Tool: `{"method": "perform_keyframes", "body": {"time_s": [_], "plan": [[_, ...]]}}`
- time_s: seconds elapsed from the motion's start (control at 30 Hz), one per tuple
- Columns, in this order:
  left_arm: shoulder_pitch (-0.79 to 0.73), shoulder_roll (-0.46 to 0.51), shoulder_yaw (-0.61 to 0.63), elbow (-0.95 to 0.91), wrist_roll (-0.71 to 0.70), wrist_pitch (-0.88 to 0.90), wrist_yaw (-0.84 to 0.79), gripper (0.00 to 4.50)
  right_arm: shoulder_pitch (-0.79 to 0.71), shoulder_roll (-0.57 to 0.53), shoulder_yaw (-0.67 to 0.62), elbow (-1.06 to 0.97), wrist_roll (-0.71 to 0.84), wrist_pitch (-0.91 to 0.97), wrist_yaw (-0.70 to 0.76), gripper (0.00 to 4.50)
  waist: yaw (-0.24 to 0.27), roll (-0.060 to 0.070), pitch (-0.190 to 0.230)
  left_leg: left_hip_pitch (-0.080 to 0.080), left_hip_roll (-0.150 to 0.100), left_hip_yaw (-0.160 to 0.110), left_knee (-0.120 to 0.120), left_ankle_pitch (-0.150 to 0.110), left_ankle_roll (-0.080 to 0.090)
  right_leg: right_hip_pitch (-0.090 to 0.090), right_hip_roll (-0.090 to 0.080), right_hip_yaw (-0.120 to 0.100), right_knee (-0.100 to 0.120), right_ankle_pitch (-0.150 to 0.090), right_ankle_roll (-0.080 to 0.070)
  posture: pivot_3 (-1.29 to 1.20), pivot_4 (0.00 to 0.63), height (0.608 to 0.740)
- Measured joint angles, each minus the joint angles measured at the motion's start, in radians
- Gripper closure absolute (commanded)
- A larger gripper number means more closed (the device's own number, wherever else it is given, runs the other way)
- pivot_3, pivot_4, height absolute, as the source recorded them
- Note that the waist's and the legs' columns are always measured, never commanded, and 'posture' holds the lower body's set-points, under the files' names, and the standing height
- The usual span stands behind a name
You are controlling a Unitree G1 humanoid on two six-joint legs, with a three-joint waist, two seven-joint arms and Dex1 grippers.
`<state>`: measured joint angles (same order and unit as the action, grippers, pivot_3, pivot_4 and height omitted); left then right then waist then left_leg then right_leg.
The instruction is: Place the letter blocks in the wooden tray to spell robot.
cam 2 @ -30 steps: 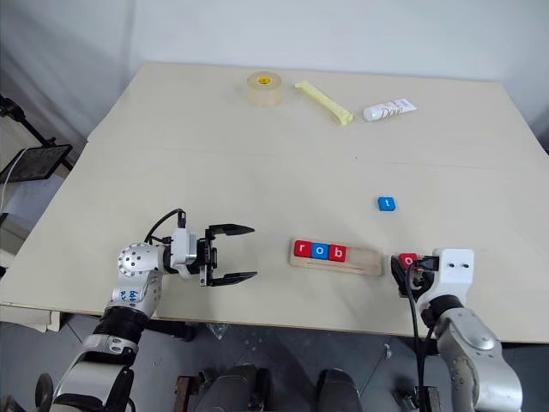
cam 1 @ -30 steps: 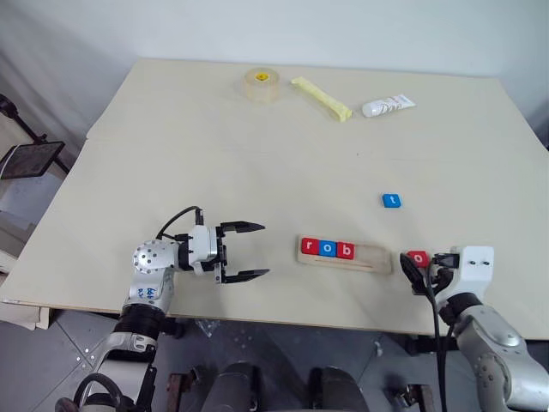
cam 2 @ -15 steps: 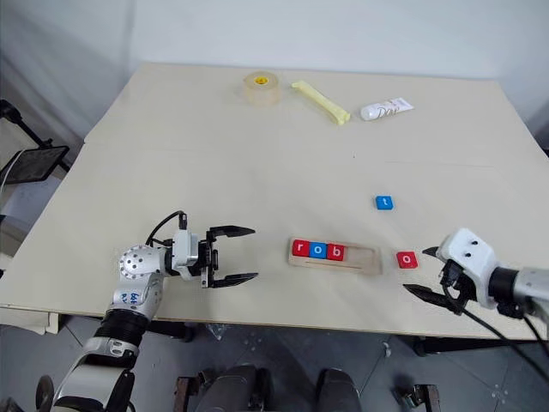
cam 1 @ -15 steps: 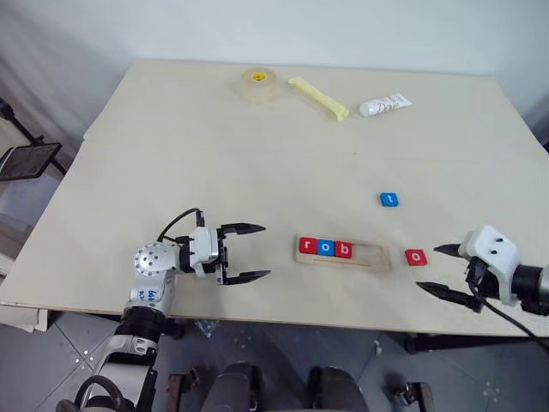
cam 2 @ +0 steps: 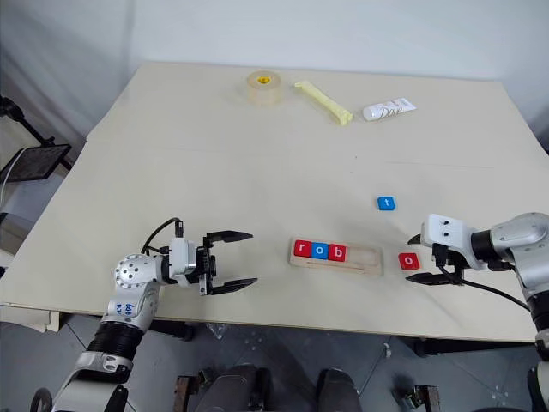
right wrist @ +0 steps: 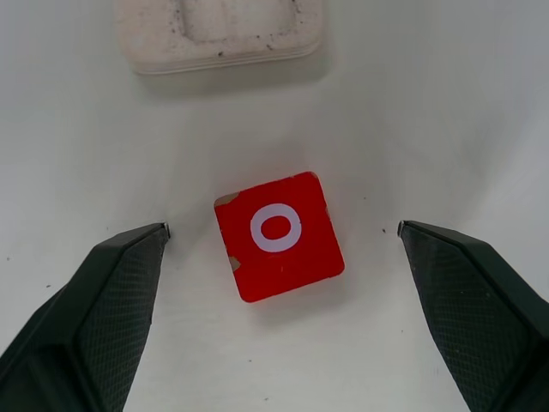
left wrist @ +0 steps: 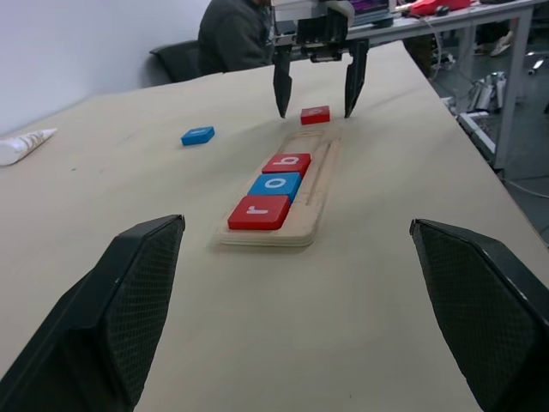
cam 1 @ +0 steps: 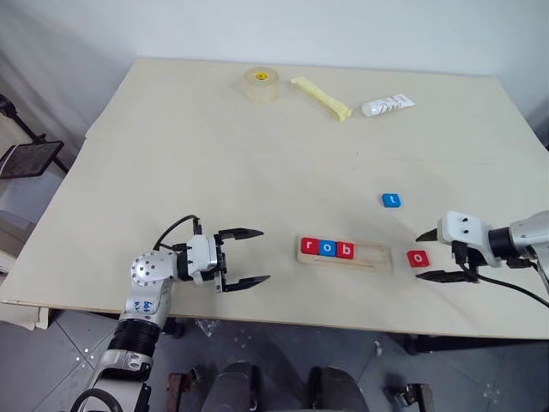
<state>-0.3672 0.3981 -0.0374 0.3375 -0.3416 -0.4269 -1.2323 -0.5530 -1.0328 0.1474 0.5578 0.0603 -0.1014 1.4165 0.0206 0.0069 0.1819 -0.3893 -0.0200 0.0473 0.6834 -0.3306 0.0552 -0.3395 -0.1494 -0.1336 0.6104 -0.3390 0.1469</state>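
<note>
Wooden tray sits near the table's front edge, centre-right. Its left part holds three letter blocks side by side: red "r", blue "o", red "b"; the right part of the groove is bare. Right wrist view cuts the tray off, only one rounded end showing, with dark specks in the groove.

Red "o" block lies flat on the table just off the tray's right end, at about 3 o'clock from it, not touching. White "o" reads clearly in the right wrist view; small chips of paint show on two corners. Blue "t" block lies alone at roughly 1 o'clock from the tray, well apart; its letter is small but legible.

Right gripper hangs over the red "o", jaws spread wide with a finger on either side, touching nothing. Left gripper hovers at 9 o'clock of the tray, pointing toward it, jaws wide apart and empty.

Far edge, around 11 to 1 o'clock: tape roll with a yellow core, yellow stick, white tube with print too small to read. Blue scribble on the left wrist housing, unreadable.

Left wrist view: a seated person behind the table, cut off at the top edge.
</note>
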Motion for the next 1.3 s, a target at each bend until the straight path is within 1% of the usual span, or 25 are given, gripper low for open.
{"method": "perform_keyframes", "body": {"time_s": [0.23, 0.33, 0.4, 0.53, 0.6, 0.7, 0.8, 0.9, 1.0, 1.17, 1.3], "plan": [[0.013, 0.006, 0.000, -0.013, 0.000, 0.007, 0.018, 0.00, -0.017, 0.008, 0.001, 0.029, -0.012, -0.026, 0.008, 0.03, 0.000, 0.000, 0.000, 0.000, 0.000, 0.000, 0.000, 0.000, 0.000, 0.000, 0.000, 0.000, 0.000, 0.000, 0.000, 0.00, 0.150, 0.740], [0.006, 0.000, -0.003, -0.007, 0.000, 0.007, 0.018, 0.00, -0.008, 0.008, -0.001, -0.005, -0.022, 0.008, -0.003, 0.60, 0.000, -0.001, -0.001, 0.000, 0.000, 0.000, 0.001, 0.000, 0.000, 0.000, 0.000, 0.000, 0.000, 0.000, 0.000, 0.00, 0.150, 0.740], [-0.009, -0.006, -0.004, -0.003, 0.000, 0.005, 0.017, 0.00, 0.000, 0.008, -0.003, -0.018, -0.022, 0.023, -0.003, 1.17, 0.000, -0.002, -0.001, 0.000, 0.000, 0.000, 0.001, 0.000, 0.000, 0.000, 0.000, 0.000, 0.000, 0.000, 0.000, 0.00, 0.150, 0.740], [-0.040, -0.010, -0.005, 0.025, 0.000, -0.002, 0.015, 0.00, 0.025, 0.008, -0.012, -0.058, -0.021, 0.040, -0.004, 2.49, 0.000, -0.002, -0.001, 0.001, 0.000, 0.000, 0.001, 0.000, 0.000, 0.001, 0.000, 0.000, 0.000, 0.000, 0.000, 0.00, 0.150, 0.740], [-0.042, -0.015, -0.008, 0.035, 0.000, -0.007, 0.010, 0.00, 0.040, 0.008, -0.024, -0.078, -0.020, 0.044, -0.009, 3.04, 0.000, -0.002, -0.001, 0.001, 0.000, 0.000, 0.001, 0.000, 0.000, 0.001, 0.000, 0.000, 0.000, 0.000, 0.000, 0.00, 0.150, 0.740], [-0.048, -0.024, -0.012, 0.039, 0.000, -0.014, 0.004, 0.00, 0.065, 0.007, -0.046, -0.110, -0.020, 0.069, -0.024, 3.06, 0.000, -0.002, -0.001, 0.001, 0.000, 0.000, 0.001, 0.000, 0.000, 0.001, 0.000, 0.000, 0.000, 0.000, 0.000, 0.00, 0.150, 0.740], [-0.054, -0.026, -0.013, 0.047, 0.000, -0.022, -0.002, 0.00, 0.094, -0.003, -0.058, -0.187, -0.020, 0.143, -0.047, 3.06, 0.001, -0.002, -0.001, 0.000, 0.000, 0.000, 0.001, 0.000, 0.000, 0.000, 0.000, 0.000, 0.000, 0.000, 0.000, 0.00, 0.150, 0.740], [-0.056, -0.026, -0.013, 0.066, 0.000, -0.029, -0.005, 0.00, 0.125, -0.015, -0.097, -0.326, 0.020, 0.324, -0.070, 3.06, 0.001, -0.001, 0.000, -0.001, 0.000, 0.000, 0.001, 0.000, 0.000, -0.002, 0.000, 0.001, 0.001, 0.000, 0.000, 0.00, 0.150, 0.740], [-0.056, -0.027, -0.013, 0.070, 0.000, -0.033, -0.009, 0.00, 0.117, -0.020, -0.121, -0.467, 0.075, 0.470, -0.075, 3.06, 0.001, -0.001, 0.000, -0.001, 0.000, 0.000, 0.001, 0.000, 0.000, -0.002, 0.000, 0.001, 0.001, 0.000, 0.000, 0.00, 0.150, 0.740], [-0.069, -0.033, -0.014, 0.089, 0.001, -0.038, -0.013, 0.00, 0.054, -0.016, -0.053, -0.555, 0.074, 0.571, -0.078, 3.06, 0.004, -0.001, 0.000, -0.001, -0.001, -0.001, 0.001, 0.000, 0.000, -0.001, 0.000, 0.001, 0.000, 0.000, 0.000, 0.00, 0.150, 0.740], [-0.078, -0.046, -0.015, 0.103, 0.004, -0.043, -0.011, 0.00, 0.024, 0.014, 0.028, -0.564, 0.050, 0.586, -0.083, 3.06, 0.003, -0.001, 0.000, -0.002, -0.001, -0.002, 0.001, 0.000, 0.000, -0.002, 0.000, 0.000, 0.001, 0.000, 0.000, 0.00, 0.150, 0.740]]}}
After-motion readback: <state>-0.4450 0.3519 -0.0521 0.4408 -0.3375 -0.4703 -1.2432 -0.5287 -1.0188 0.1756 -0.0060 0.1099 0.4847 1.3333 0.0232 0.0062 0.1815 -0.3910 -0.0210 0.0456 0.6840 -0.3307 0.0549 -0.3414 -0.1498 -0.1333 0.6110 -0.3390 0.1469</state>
